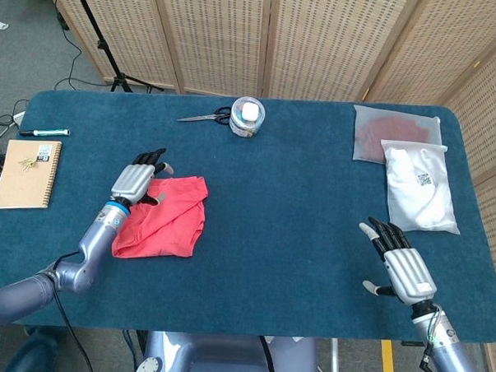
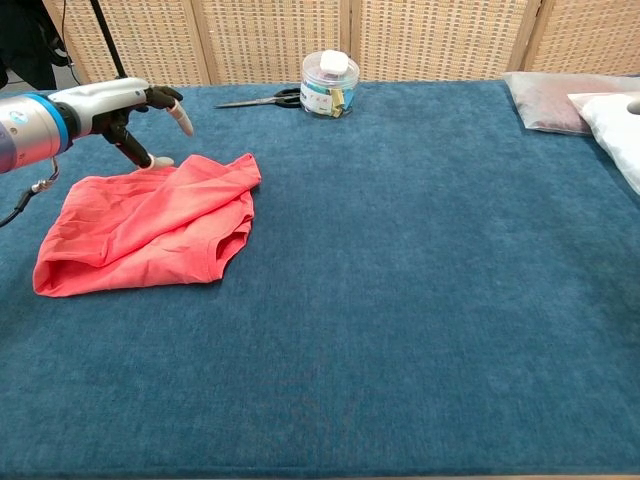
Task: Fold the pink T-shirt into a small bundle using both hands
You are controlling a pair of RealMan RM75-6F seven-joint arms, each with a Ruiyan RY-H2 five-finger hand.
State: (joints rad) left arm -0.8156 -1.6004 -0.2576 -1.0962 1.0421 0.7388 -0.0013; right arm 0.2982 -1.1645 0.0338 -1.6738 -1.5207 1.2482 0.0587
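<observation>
on the left part of the dark blue felt-covered table (image 1: pixel 297 196) lies the crumpled pink t-shirt (image 1: pixel 166 219), loosely doubled over. the left hand (image 1: pixel 136 179) hovers at its upper left edge, fingers spread, holding nothing; the thumb tip touches the cloth's rim in the chest view. the right hand (image 1: pixel 401 265) hangs well apart near the table's front right, fingers spread and empty. black-handled scissors (image 1: pixel 205 116) lie beside a round clear plastic jar (image 1: pixel 248 116) at the far edge.
</observation>
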